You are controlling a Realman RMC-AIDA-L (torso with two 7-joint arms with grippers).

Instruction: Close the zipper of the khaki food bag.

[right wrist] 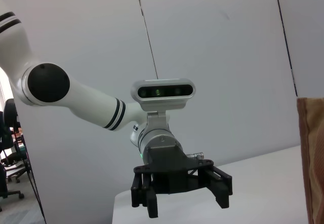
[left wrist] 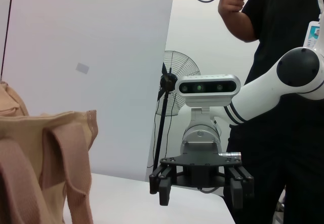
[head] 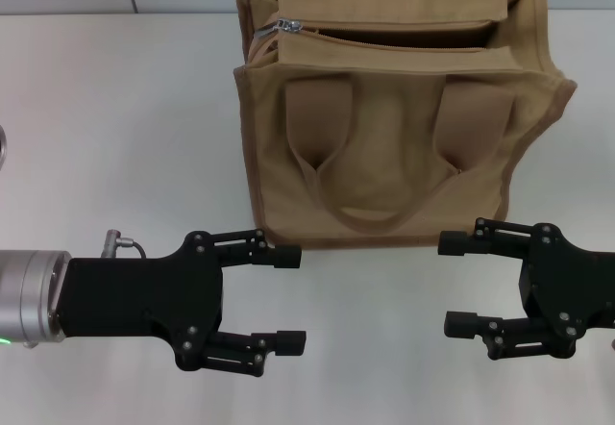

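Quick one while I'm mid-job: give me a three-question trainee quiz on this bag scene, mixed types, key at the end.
1. True or false: the zipper on the bag is fully closed.
2. Multiple choice: where is the slider? A) at the bag's left end in the head view B) mid-track C) at the right end
3. Fill in: the left gripper and right gripper are both ____, touching nothing.

Key
1. False: the top gapes along most of its length.
2. A
3. open; both hover over the table in front of the bag.
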